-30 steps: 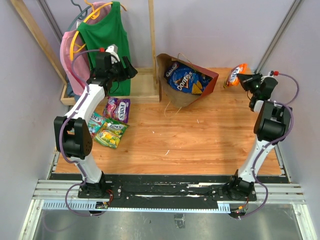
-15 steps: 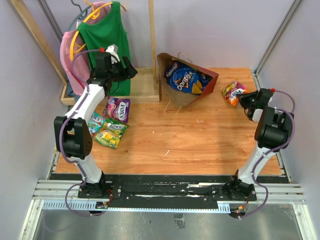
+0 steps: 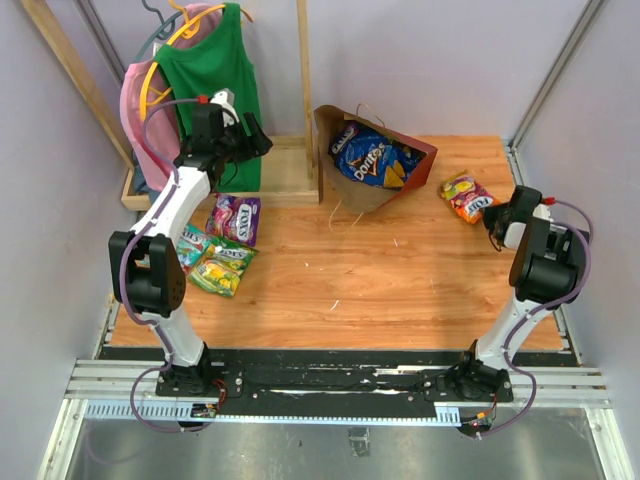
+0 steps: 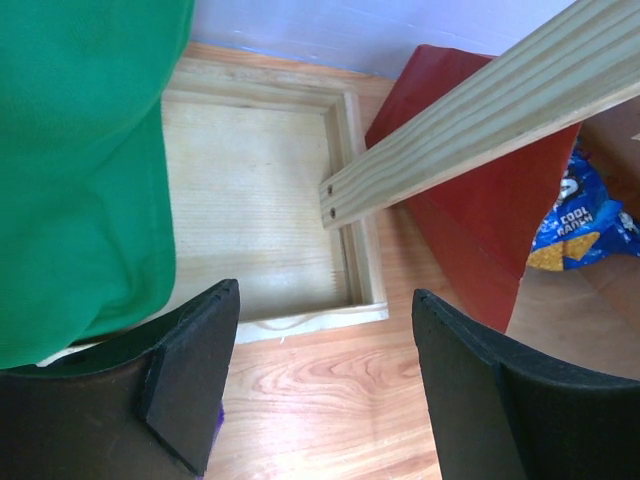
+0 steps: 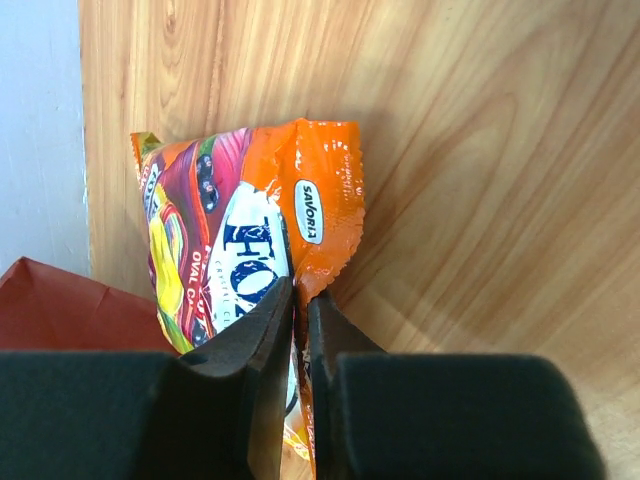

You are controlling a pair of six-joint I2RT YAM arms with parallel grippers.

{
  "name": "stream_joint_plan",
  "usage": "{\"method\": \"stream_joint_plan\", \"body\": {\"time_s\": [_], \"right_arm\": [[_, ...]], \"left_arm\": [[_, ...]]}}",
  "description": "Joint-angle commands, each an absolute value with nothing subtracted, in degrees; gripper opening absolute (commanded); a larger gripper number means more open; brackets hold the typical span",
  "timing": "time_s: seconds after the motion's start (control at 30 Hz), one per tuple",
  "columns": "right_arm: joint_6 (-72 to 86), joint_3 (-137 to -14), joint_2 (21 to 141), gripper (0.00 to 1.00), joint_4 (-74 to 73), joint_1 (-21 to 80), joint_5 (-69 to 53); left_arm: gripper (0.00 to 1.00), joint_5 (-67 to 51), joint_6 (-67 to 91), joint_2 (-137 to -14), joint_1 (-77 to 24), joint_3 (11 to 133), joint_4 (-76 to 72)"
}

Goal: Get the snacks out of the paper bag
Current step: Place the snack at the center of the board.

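One packet in hand: the right gripper point(image 5: 300, 292) is pinched tight on the lower part of an orange packet point(image 5: 250, 225), low over the right side of the bench point(image 3: 400, 290), well clear of the paper bag point(image 3: 362, 203).
Grip risk: the hold takes only a thin fold of glossy film, so the packet may slip or swing if the arm moves sharply.
Release risk: I cannot tell whether the packet rests fully on the wood. If it hangs above it, it may flip on release. If the film clings to a pad, it may be dragged along as the arm lifts.
Edge risk: the packet lies near the right border of the bench, so a nudge outward could send it off.
Left gripper: the left gripper point(image 4: 322, 300) hangs with its jaws wide apart and holding nothing, over the wooden rack point(image 4: 262, 200), with the green garment point(image 4: 80, 150) just beside it.
Left-arm risk: a direct sweep toward the bag could hit the rack's slanted beam or catch the cloth.
Left to do: the Doritos bag point(image 3: 375, 160) lies in the mouth of the paper bag, which is on its side at the far middle.
Bag risk: pulling so large a packet may drag the light bag with it, and a finger could snag the cord handle point(image 3: 338, 214).
Already out: the purple candy bag point(image 3: 237, 217), teal packet point(image 3: 190, 243) and green-yellow packet point(image 3: 222, 268) lie together on the left.
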State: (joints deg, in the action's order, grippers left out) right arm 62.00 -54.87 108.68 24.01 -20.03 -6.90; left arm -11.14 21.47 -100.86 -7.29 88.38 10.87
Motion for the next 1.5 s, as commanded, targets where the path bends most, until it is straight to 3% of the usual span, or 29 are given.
{"method": "stream_joint_plan", "body": {"time_s": [0.0, 0.33, 0.57, 0.93, 1.0, 1.13, 1.33, 1.37, 1.47], "right_arm": [[64.6, -54.9, 110.0, 0.12, 23.5, -19.4, -2.6], [71.6, -55.1, 113.2, 0.01, 27.6, -17.1, 1.9], [76.9, -52.5, 112.1, 0.01, 31.4, -13.9, 11.3], [79.3, -57.3, 117.5, 0.01, 38.4, -11.9, 12.2], [78.9, -57.0, 117.5, 0.11, 40.2, -11.5, 10.7], [80.5, -53.2, 115.8, 0.53, 43.3, -10.1, 9.2], [81.7, -44.4, 107.0, 0.96, 44.1, -8.3, 10.6], [81.5, -42.7, 105.5, 1.0, 44.3, -8.1, 10.2], [81.3, -38.8, 100.5, 0.99, 44.0, -7.5, 9.6]], "left_arm": [[0.73, -7.4, 19.9, -97.9, -8.0, 89.5, 11.7], [0.74, -7.4, 20.2, -95.7, -9.1, 88.5, 11.8], [0.74, -6.2, 19.8, -96.5, -11.5, 90.0, 12.4], [0.73, -1.0, 17.3, -102.0, -19.1, 96.8, 16.1], [0.73, -1.0, 17.3, -102.5, -19.9, 97.3, 16.1], [0.73, 0.0, 16.1, -104.2, -22.8, 99.4, 17.1], [0.74, 9.6, 7.9, -107.7, -31.3, 104.8, 20.6], [0.74, 10.6, 6.9, -108.5, -32.4, 105.9, 21.3], [0.73, 9.3, 5.9, -112.0, -34.2, 109.4, 23.2]]}}
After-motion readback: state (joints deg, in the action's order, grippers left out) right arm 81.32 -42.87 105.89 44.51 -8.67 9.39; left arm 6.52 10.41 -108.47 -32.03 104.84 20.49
